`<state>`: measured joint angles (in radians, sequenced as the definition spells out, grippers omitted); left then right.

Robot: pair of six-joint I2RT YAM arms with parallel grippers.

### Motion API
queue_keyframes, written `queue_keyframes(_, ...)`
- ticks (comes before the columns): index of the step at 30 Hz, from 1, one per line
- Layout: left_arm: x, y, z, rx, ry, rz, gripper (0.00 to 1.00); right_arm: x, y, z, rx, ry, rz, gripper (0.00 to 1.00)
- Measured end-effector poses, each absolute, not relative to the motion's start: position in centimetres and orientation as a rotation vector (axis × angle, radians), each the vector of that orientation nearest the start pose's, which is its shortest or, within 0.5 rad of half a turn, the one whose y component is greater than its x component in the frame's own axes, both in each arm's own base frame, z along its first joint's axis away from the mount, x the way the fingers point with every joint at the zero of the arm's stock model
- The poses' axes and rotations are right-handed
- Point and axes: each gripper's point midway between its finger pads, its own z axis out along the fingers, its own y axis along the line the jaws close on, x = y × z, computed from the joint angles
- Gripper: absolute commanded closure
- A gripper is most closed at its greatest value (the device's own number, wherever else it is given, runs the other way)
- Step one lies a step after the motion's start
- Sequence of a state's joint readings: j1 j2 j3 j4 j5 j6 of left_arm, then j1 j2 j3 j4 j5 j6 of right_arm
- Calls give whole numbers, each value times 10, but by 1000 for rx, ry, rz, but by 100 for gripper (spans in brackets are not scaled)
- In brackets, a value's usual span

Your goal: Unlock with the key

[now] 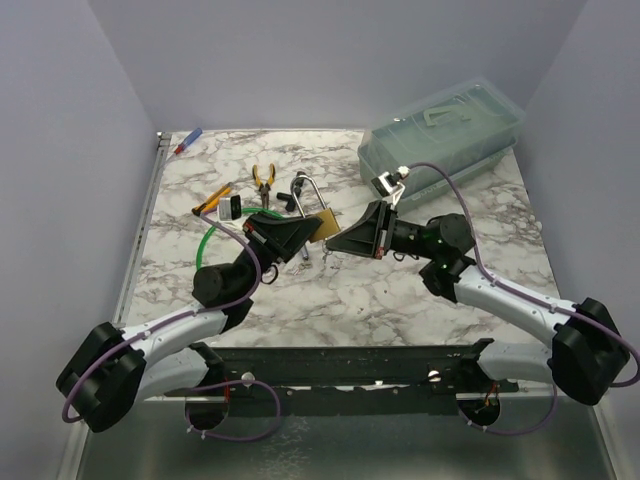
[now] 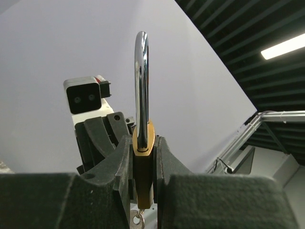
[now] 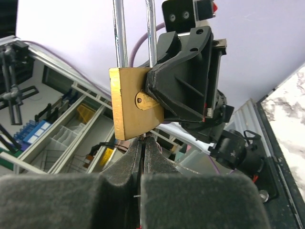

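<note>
Key (image 2: 138,220): small silver bit showing under brass padlock (image 2: 143,160), seemingly seated in keyhole. My left pincer (image 2: 143,167) clamps padlock body, shackle (image 2: 141,81) upright. My right pincer (image 3: 143,145) pressed together, tips right at padlock's underside; whether key is pinched between them, cannot tell. Both shackle legs sit in body, so I judge lock not yet open. Left to do: turn key, free shackle.
</note>
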<state>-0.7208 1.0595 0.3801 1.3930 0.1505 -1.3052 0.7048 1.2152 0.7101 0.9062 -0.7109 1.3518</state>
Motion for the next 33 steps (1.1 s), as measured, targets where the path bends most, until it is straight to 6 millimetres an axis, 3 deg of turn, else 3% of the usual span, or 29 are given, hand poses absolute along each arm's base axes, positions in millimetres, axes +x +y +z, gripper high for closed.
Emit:
queue_keyframes(21, 172, -274, 438, 82, 918, -2098, 100, 147, 318, 403, -406, 1310, 2360, 100)
queue_keyframes(33, 166, -276, 439, 116, 926, -2123, 100, 142, 317, 404, -444, 1309, 2367, 100)
